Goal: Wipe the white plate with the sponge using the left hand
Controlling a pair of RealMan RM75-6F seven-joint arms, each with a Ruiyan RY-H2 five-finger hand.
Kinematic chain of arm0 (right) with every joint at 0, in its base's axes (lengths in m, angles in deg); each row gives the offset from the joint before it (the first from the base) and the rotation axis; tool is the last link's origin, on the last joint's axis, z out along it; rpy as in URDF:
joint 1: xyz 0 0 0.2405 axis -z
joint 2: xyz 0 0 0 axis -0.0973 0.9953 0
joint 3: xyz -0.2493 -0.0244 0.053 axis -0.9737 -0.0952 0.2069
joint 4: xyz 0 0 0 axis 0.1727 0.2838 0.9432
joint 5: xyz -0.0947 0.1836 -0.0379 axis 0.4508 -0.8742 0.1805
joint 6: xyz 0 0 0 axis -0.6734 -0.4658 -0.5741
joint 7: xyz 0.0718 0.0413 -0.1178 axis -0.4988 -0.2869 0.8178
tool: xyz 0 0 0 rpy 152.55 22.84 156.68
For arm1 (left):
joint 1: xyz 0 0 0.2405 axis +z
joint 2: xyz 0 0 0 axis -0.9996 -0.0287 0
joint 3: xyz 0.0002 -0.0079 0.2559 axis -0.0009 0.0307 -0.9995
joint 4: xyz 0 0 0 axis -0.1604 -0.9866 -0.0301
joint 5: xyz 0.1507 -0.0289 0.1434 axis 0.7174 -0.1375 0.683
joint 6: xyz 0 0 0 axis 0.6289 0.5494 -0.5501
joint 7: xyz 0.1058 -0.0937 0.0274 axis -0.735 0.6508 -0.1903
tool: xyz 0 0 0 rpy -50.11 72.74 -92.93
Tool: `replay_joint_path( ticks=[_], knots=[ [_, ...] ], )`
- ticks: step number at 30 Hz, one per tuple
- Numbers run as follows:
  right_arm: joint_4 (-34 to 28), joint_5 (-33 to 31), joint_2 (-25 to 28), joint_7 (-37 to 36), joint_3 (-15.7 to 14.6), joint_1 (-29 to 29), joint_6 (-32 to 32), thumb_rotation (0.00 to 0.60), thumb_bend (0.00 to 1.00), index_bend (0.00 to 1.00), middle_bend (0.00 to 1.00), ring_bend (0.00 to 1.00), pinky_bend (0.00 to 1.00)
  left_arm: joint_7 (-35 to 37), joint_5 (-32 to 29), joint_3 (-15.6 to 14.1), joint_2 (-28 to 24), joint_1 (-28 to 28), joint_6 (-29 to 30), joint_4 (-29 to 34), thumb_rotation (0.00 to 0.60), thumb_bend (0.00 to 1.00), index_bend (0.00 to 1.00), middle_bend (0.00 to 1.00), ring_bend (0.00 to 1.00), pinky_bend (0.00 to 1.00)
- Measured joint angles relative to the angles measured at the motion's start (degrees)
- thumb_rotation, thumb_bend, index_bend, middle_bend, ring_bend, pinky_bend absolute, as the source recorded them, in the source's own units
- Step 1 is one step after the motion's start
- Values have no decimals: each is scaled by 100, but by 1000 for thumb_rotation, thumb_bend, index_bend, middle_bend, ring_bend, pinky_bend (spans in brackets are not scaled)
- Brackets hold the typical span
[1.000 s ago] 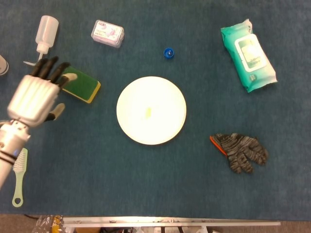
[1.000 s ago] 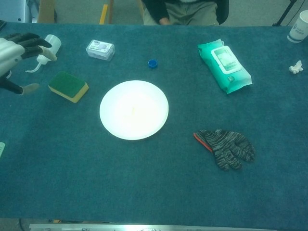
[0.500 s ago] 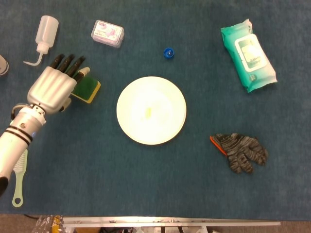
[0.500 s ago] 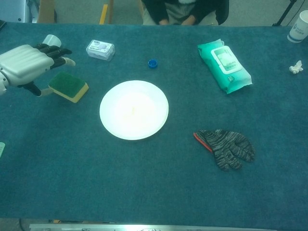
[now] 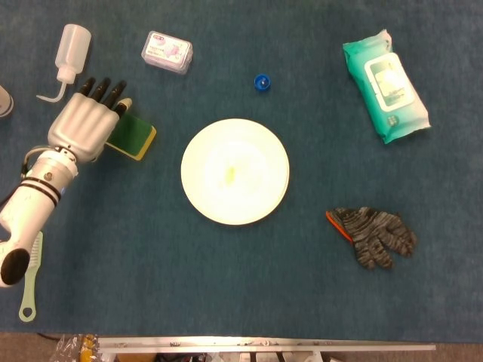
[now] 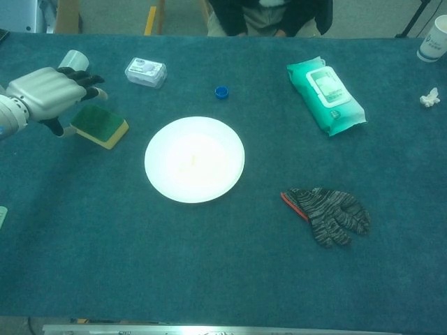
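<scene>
The white plate (image 5: pixel 235 171) (image 6: pixel 194 159) lies in the middle of the blue table, with a small yellowish spot at its centre. Left of it lies the green and yellow sponge (image 5: pixel 136 136) (image 6: pixel 105 126). My left hand (image 5: pixel 85 125) (image 6: pixel 47 94) hovers over the sponge's left end. Its dark fingertips (image 5: pixel 102 88) point away from me, and the thumb reaches down beside the sponge's near-left edge. The fingers are spread and do not close on the sponge. The hand hides the sponge's left part in the head view. My right hand does not show in either view.
A squeeze bottle (image 5: pixel 72 47) and a small box (image 5: pixel 167 51) lie beyond the sponge. A blue cap (image 5: pixel 262 82) sits behind the plate, a wipes pack (image 5: pixel 386 87) at the far right, a knitted glove (image 5: pixel 373 236) at the near right, a brush (image 5: pixel 30 275) at the near left.
My left hand has travelled right and away from me, from left of the sponge to over its left end, and has sunk closer to it. The sponge and plate have not moved.
</scene>
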Motion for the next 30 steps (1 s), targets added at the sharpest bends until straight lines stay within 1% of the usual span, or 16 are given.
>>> replay_joint_path(
  ticks=[8,13,16,20,24,27,30],
  knots=[
    [77,-26,13,-101,13,26,-12,600,388,389,394,244,450,-546,-766,-115,158,-237,-91,-137,600,275,159,0,0,52],
    [134,-42,4,-155,15,34,-2,600,388,389,394,244,450,-652,-1211,-179,281,-363,-96,-210,600,275,168,0,0,52],
    [164,-53,-2,-187,18,41,0,600,388,389,394,244,450,-665,-1392,-213,387,-443,-95,-315,600,275,205,3,0,52],
    [195,-69,1,-220,23,60,-12,600,388,389,394,244,450,-657,-1463,-268,513,-510,-32,-452,600,275,290,30,0,52],
    [221,-69,3,-255,27,76,-30,600,388,389,394,244,450,-606,-1543,-303,609,-543,9,-540,600,276,346,66,0,52],
    [231,-51,-5,-284,26,70,-22,600,388,389,394,244,450,-553,-1603,-286,637,-563,75,-530,600,275,373,89,3,52],
    [253,-35,-11,-324,30,48,3,600,388,389,394,244,450,-550,-1614,-266,578,-581,181,-375,600,275,382,98,6,51]
  ],
)
